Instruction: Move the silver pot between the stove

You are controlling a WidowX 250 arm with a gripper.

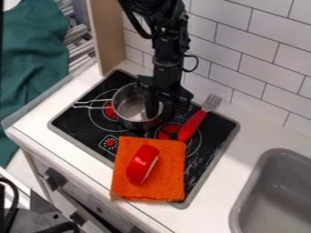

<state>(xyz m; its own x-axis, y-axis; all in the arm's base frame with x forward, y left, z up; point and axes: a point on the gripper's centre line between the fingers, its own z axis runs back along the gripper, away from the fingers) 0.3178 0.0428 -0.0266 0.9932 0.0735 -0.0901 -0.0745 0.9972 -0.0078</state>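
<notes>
toy kitchen setup. play stovetop [210, 159] set in white counter [199, 217], gray sink [275, 193], white tile wall [246, 48].

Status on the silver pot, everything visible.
The silver pot is round, shiny and metal-looking, lidless, with a double-rod handle pointing toward the picture's left. It stands upright over the left burner of the black stove. The gripper comes down at its right-hand rim, hiding part of the inside; whether it clamps the wall, I can't tell.
</notes>
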